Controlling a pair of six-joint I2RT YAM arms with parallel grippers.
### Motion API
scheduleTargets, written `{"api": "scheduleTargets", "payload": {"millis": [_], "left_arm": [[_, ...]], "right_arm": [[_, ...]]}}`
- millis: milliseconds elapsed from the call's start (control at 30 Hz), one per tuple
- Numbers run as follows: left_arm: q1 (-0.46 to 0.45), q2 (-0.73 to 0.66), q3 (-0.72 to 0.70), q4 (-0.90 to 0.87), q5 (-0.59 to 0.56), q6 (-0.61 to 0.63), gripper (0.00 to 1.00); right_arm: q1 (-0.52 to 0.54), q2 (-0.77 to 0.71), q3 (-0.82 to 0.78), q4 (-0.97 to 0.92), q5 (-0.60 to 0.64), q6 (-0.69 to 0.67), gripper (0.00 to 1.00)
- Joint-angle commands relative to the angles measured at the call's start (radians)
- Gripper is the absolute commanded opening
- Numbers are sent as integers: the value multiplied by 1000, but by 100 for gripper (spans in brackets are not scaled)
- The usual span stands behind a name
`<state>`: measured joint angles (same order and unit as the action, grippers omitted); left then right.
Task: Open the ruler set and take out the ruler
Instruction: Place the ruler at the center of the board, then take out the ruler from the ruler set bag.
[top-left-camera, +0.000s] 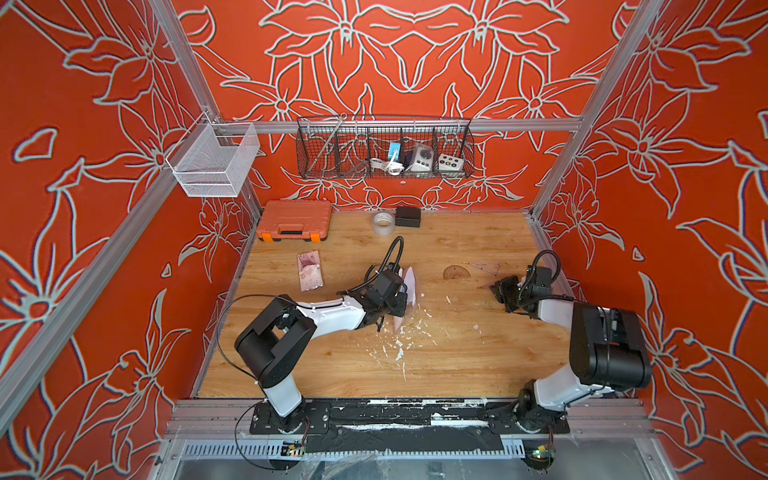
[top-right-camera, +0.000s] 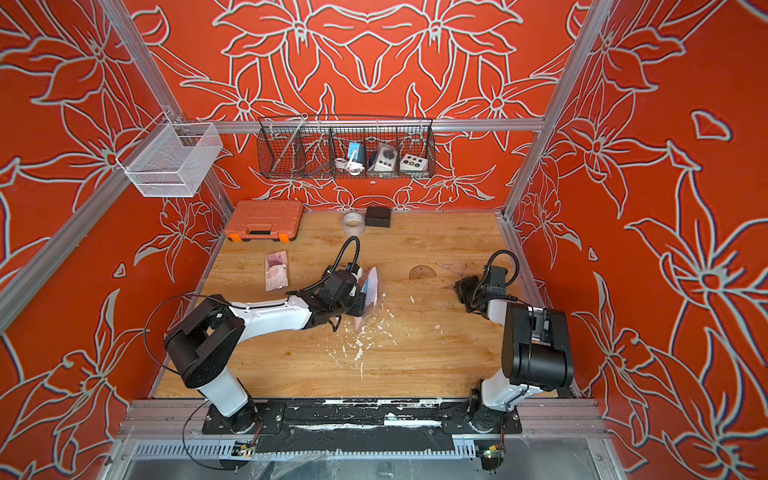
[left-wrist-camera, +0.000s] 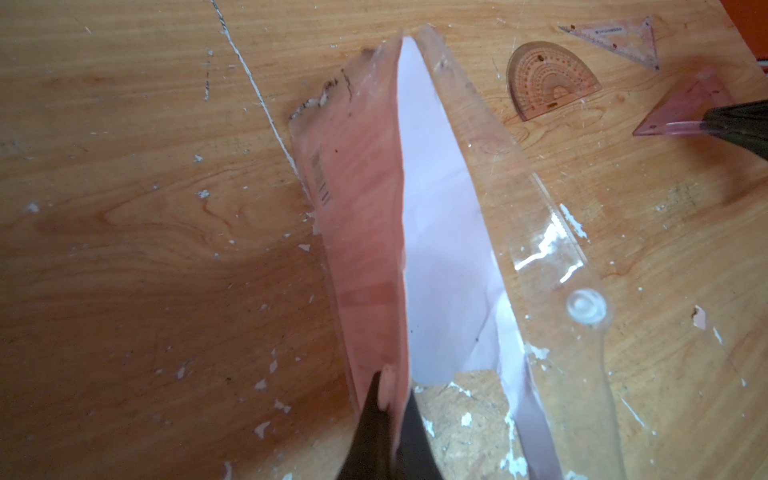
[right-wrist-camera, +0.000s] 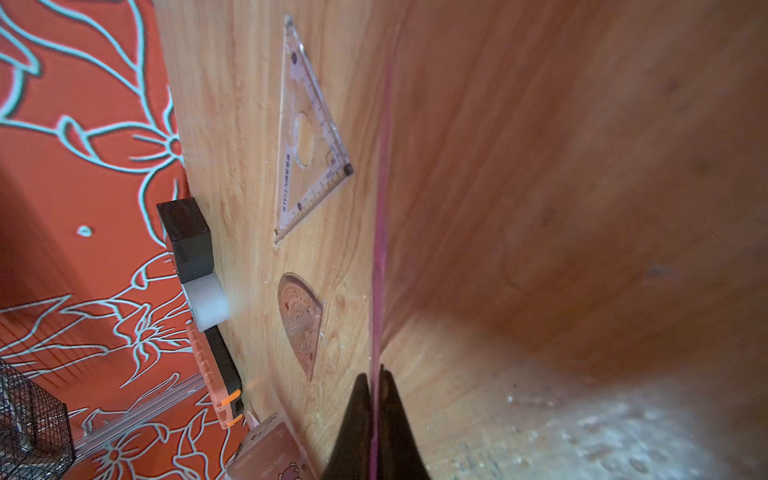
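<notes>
The light wooden counter (top-left-camera: 457, 365) is carrying all items. The left pincer (left-wrist-camera: 392, 395) is clamping one edge of the clear plastic ruler-set pouch with pink-and-white card insert (left-wrist-camera: 361, 199), holding it edge-up over mid-counter with its mouth gaping. The right pincer (right-wrist-camera: 375, 376) is gripping a pink translucent triangular ruler (left-wrist-camera: 685, 104), jaws together on it. A clear triangular set square (right-wrist-camera: 307, 137) and a brownish half-round protractor (right-wrist-camera: 301, 320) are lying flat nearby, apart from the pouch.

An orange tool case (top-left-camera: 294, 220) lies flat; near it sit a tape roll (top-left-camera: 382, 223) and a black box (top-left-camera: 408, 216).
</notes>
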<state>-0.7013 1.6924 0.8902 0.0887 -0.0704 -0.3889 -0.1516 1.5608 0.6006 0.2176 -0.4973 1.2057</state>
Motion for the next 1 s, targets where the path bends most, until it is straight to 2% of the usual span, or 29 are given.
{"api": "scheduleTargets", "payload": {"millis": [0, 67, 233, 367, 533, 633, 733, 800, 967], "left_arm": [[-7, 16, 1, -61, -6, -7, 0], [-7, 18, 1, -60, -5, -7, 0], [-7, 24, 4, -49, 3, -10, 0], [-7, 27, 6, -49, 12, -13, 0], [-7, 26, 6, -47, 14, -12, 0], [-7, 25, 4, -40, 17, -15, 0], [-7, 29, 4, -37, 24, -16, 0], [-7, 30, 5, -38, 21, -15, 0], [-9, 36, 7, -40, 18, -18, 0]], "right_arm": [[-3, -36, -12, 8, 34, 30, 4], [-3, -59, -1, -34, 34, 6, 32], [-2, -169, 6, -164, 80, -26, 47], [-1, -293, 22, -237, 117, -81, 50], [31, -357, 70, -255, 34, -188, 49], [128, -315, 159, -296, -33, -349, 45], [295, -233, 289, -412, -73, -518, 40], [389, -163, 340, -433, -114, -561, 39], [533, -41, 410, -418, -151, -603, 33]]}}
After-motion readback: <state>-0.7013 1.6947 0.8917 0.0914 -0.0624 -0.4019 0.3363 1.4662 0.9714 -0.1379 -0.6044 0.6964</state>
